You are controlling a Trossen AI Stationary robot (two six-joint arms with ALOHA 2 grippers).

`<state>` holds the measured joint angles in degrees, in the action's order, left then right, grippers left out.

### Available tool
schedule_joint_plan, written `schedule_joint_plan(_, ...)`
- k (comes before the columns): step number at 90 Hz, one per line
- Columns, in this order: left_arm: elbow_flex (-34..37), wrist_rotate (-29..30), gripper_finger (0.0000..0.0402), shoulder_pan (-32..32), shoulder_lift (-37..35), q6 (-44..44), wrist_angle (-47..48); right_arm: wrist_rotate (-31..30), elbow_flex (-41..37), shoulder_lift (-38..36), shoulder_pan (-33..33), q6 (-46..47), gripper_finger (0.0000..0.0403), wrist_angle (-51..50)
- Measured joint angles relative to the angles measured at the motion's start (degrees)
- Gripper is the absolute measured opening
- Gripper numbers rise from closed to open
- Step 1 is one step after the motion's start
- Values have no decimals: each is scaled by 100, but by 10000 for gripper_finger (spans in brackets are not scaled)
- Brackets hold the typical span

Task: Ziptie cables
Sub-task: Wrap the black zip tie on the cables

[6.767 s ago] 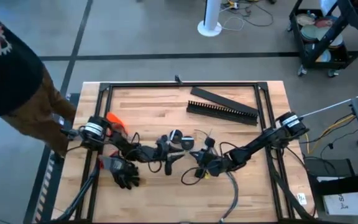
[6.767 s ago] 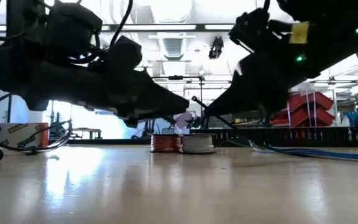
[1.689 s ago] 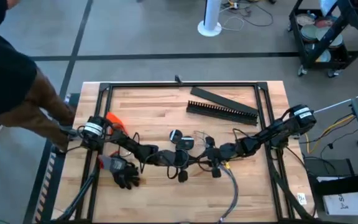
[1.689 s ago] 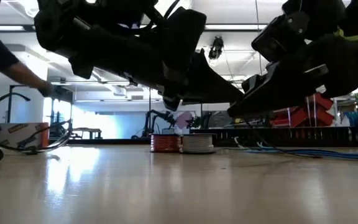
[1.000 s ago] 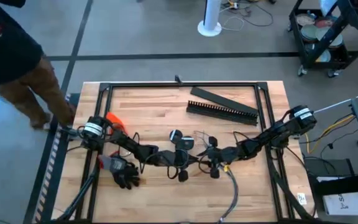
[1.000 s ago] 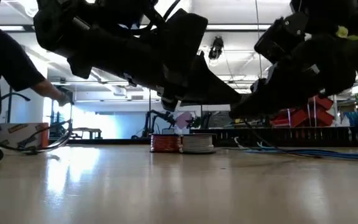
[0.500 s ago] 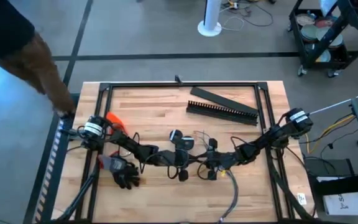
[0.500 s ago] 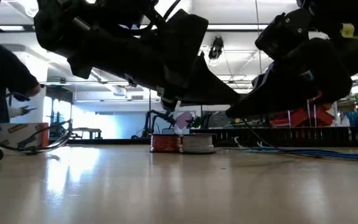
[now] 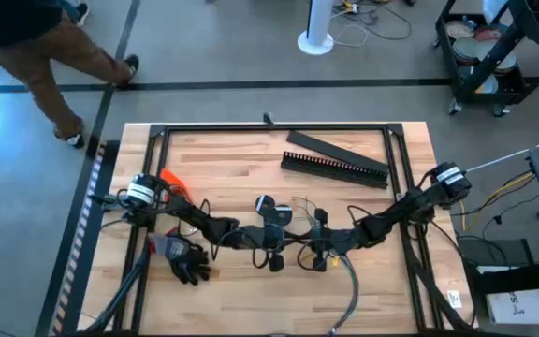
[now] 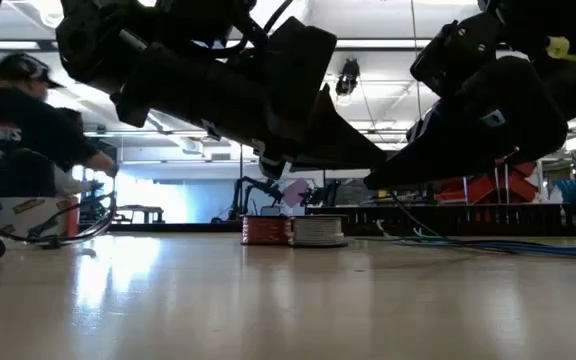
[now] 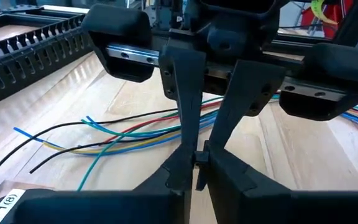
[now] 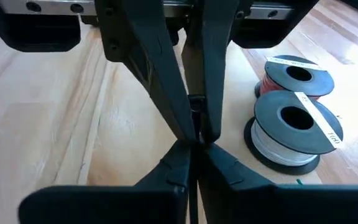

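The ziptie [image 12: 194, 103] shows only as a thin dark strip pinched where the two end effectors meet tip to tip above the middle of the desk [image 9: 223, 159], toward its near edge. The left end effector [image 9: 283, 245] is closed on it from the left, and the right end effector [image 9: 305, 249] is closed on it from the right, their fingertips touching. The cables [image 11: 129, 134], a loose fan of blue, yellow, red, teal and black wires, lie flat on the wood just beyond the meeting point. The same wires trail from there to the near edge. Two wire spools [image 12: 291, 134], one red and one white, stand side by side close by. The comb-toothed duct [image 9: 335, 167] lies well apart at the far side. A person [image 9: 36, 37] walks on the floor beyond the far left corner.
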<state>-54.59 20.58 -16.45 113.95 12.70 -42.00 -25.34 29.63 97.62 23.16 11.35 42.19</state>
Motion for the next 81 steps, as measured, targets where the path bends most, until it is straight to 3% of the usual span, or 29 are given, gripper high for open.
schedule_joint_plan(46, 125, -31, 125, -9, 0, 486, -9, -509, 0, -55, 146, -192, 1, 22)
schedule_joint_plan(81, 127, -28, 102, -9, 0, 299, -165, -313, -5, -52, 146, -192, 0, -179)
